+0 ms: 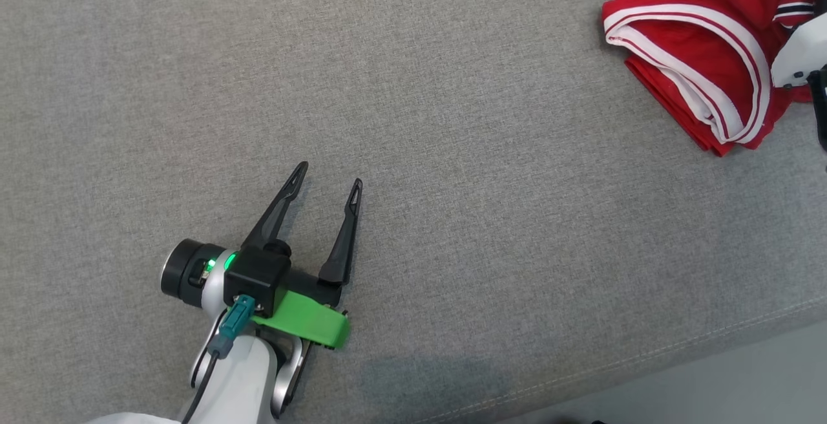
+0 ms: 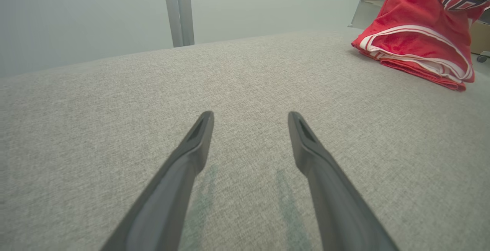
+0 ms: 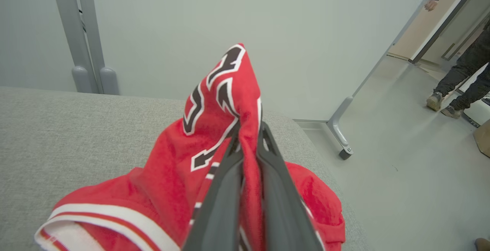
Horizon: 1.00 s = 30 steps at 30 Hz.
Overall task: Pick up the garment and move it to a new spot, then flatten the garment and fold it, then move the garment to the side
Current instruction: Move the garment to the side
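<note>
1. Here's the left gripper (image 1: 329,175), low on the left of the head view. Its two long dark fingers are spread wide with nothing between them.
2. The left wrist view confirms it: both fingertips (image 2: 204,128) sit just above the grey woven-fabric surface (image 2: 115,101), with bare cloth in the gap.
3. Over to the far right, where the red sports jersey (image 1: 698,36) with white-and-dark-red striped trim is bunched at the upper right corner of the head view, well apart from the left gripper.
4. Its lower folds rest on the grey surface, the banded hem curling open toward the middle of the cushion.
5. The right arm's pale wrist housing (image 1: 798,55) comes in at the right edge, just over the jersey.
6. In the right wrist view, the right gripper (image 3: 250,136) is clamped tight on a fold of the jersey, red cloth pinched between the two fingers.
7. That pinched fold stands up in a peak above the fingertips and shows black lettering edged in white, while the rest of the jersey drapes down to the surface.
8. A stitched seam (image 1: 646,359) runs along the surface's near edge, with pale floor (image 1: 743,385) beyond it.
9. Behind it stand a pale wall panel with a grey upright post (image 3: 76,33) and a castor foot (image 3: 344,152).
10. A person's legs (image 3: 459,75) stand by the doorway at the far right.
</note>
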{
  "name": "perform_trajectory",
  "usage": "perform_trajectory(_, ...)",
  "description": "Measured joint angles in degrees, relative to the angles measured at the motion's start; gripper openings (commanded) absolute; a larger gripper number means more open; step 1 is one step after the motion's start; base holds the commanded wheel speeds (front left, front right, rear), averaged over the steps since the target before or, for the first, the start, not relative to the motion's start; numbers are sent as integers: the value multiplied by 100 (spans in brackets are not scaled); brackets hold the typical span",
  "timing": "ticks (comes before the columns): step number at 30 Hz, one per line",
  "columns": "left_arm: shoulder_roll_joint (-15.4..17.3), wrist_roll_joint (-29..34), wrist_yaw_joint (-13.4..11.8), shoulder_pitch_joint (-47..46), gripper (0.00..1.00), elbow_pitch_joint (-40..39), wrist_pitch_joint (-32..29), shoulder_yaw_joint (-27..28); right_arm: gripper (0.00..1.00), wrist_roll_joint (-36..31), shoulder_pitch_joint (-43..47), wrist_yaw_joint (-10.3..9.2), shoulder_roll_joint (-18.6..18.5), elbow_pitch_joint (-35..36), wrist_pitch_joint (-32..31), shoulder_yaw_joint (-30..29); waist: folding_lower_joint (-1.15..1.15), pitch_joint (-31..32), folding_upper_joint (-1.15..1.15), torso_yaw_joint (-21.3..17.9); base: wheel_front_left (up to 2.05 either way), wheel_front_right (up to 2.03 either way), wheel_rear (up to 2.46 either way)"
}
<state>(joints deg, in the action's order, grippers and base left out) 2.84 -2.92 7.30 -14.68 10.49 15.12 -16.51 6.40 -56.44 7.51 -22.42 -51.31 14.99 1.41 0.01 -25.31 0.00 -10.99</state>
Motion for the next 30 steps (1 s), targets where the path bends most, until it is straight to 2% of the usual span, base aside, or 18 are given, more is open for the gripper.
perform_trajectory(4, -1, -4, 0, 0, 100, -19, 0, -1, 0, -176, -64, 1, -13, -152, 0, -255, 0, -7, 0, 19, 0, 0, 0)
perform_trajectory(15, -1, 53, 0, -1, 100, -25, 0, 29, 0, -869, -200, 1, -608, -620, 0, -1505, 0, -191, 0, 108, 0, 0, 0)
perform_trajectory(19, 2, 71, 0, -2, 100, -26, 0, 36, 0, -1206, -260, 1, -639, -767, 0, -1851, 0, -241, 0, 153, 0, 0, 0)
perform_trajectory(20, 3, 80, 0, -3, 100, -27, 0, 32, 46, -1293, -260, 1, -641, -813, 0, -1963, 0, -253, 0, 166, 0, 0, 0)
perform_trajectory(21, 4, 80, 0, -4, 100, -27, 0, 30, 100, -1380, -259, 1, -641, -849, 0, -2079, 0, -265, 0, 181, 0, 0, 0)
perform_trajectory(25, 4, 93, 1, -12, 100, -26, 0, 31, 100, -1712, -247, 1, -598, -891, 0, -2516, 0, -309, 0, 245, 0, 0, 0)
perform_trajectory(30, 3, 92, 0, -21, 100, 9, 0, 102, 100, -2076, -93, 1, -311, -561, 0, -3000, 0, -285, 0, 309, 0, 0, 0)
